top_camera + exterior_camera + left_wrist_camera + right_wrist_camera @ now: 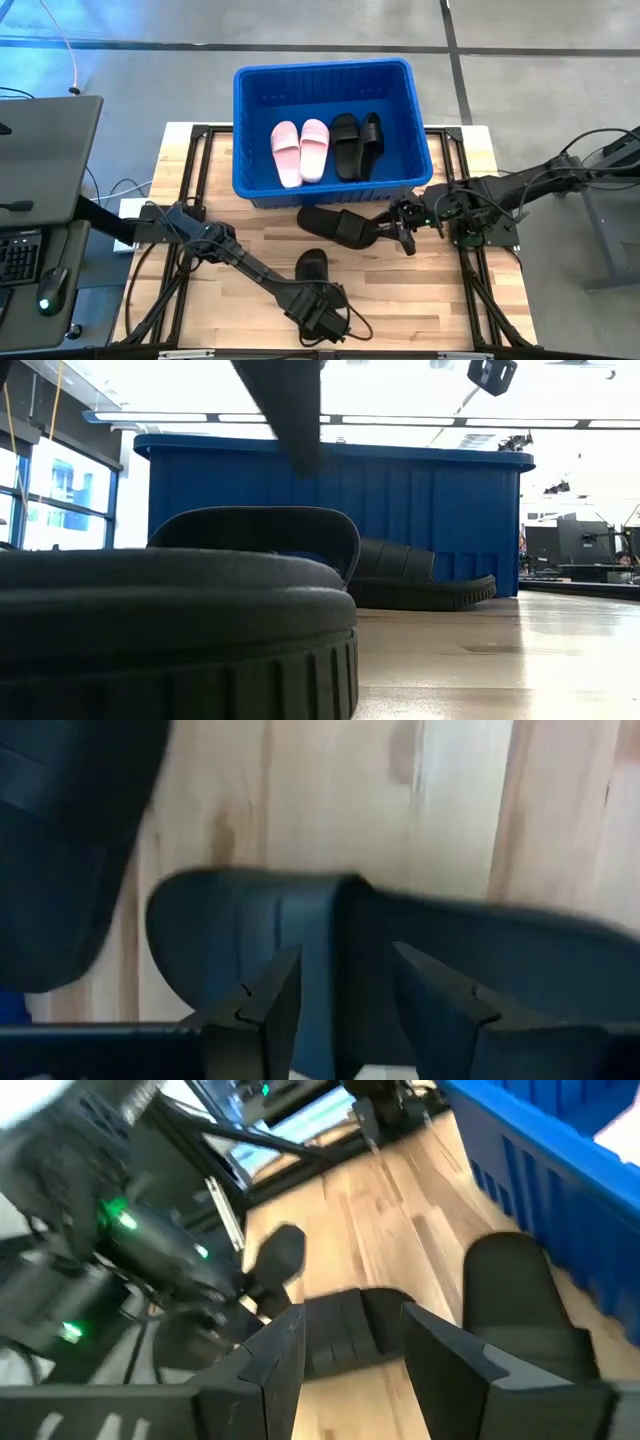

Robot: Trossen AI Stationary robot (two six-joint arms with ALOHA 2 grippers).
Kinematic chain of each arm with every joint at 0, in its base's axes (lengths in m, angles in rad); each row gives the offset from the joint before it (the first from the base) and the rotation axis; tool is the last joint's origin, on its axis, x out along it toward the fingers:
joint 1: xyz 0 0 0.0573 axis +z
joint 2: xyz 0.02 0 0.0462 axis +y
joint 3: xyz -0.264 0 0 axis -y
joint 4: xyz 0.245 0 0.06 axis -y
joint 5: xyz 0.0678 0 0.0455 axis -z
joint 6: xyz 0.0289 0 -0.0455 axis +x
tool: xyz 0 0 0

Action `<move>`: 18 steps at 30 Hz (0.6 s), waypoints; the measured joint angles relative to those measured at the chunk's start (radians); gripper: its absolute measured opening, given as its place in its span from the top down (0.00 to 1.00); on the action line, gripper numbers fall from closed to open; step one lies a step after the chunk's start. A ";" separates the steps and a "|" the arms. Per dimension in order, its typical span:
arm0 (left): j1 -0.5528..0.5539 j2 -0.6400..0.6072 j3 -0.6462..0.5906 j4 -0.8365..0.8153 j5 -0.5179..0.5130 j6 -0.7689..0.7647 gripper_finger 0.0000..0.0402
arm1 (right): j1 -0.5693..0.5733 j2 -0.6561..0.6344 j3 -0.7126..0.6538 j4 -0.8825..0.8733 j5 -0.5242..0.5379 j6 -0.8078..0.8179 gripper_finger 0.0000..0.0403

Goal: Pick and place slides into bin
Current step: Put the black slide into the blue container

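The blue bin (pixel 322 90) stands at the table's far middle and holds two pink slides (pixel 300 150) and two black slides (pixel 357 143). A black slide (pixel 335 226) lies flat on the table just in front of the bin. My right gripper (pixel 402 236) is open high above this slide's right end, and a ribbed dark part of the nearer slide (pixel 345 1332) shows between its fingers. Another black slide (pixel 312 265) lies nearer the front edge. My left gripper (pixel 322 310) is open low over it, its fingers on either side of a ridge on the slide (pixel 335 935). My left gripper stands with open fingers (pixel 272 1010) on either side of the near black slide's ridge, coming from above; I cannot tell whether they touch it. My right gripper's open fingers (pixel 440 1350) are high above the other slide, coming at a slant from the table's right; they do not touch it.
The bin's front wall (pixel 330 510) rises right behind the far slide (pixel 420 585). The near slide (pixel 170 630) fills the low view's foreground. A desk with a keyboard and a mouse (pixel 50 290) stands left of the table. Bare wood (pixel 420 290) lies at the front right.
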 joint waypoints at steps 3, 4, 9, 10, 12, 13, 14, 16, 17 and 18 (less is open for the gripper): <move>0.001 0.001 -0.009 -0.001 -0.012 -0.008 0.65 | 0.007 -0.010 -0.001 0.001 0.002 0.000 0.61; 0.001 0.005 -0.011 -0.012 -0.013 -0.008 0.65 | 0.008 -0.014 0.000 -0.003 0.004 0.000 0.61; 0.000 0.032 -0.011 -0.079 -0.048 -0.057 0.65 | 0.009 -0.019 -0.002 -0.003 -0.001 0.000 0.61; 0.000 0.036 -0.013 -0.099 -0.052 -0.058 0.65 | 0.009 -0.019 -0.001 0.009 -0.001 0.000 0.61; 0.008 0.055 -0.009 -0.094 -0.053 -0.057 0.65 | 0.009 -0.021 -0.001 0.011 0.001 0.000 0.61; 0.012 0.063 -0.010 -0.098 -0.047 -0.056 0.65 | 0.009 -0.021 -0.001 0.015 0.001 0.000 0.61; 0.013 0.067 -0.013 -0.111 -0.039 -0.051 0.65 | 0.009 -0.022 -0.001 0.023 0.001 0.000 0.61; 0.020 0.073 -0.010 -0.113 -0.030 -0.055 0.65 | 0.009 -0.022 -0.001 0.031 0.001 0.000 0.61; 0.021 0.079 -0.008 -0.111 -0.037 -0.067 0.65 | 0.009 -0.022 -0.001 0.032 0.001 0.000 0.61; 0.021 0.085 -0.010 -0.123 -0.052 -0.080 0.65 | 0.009 -0.022 -0.001 0.035 0.001 0.000 0.61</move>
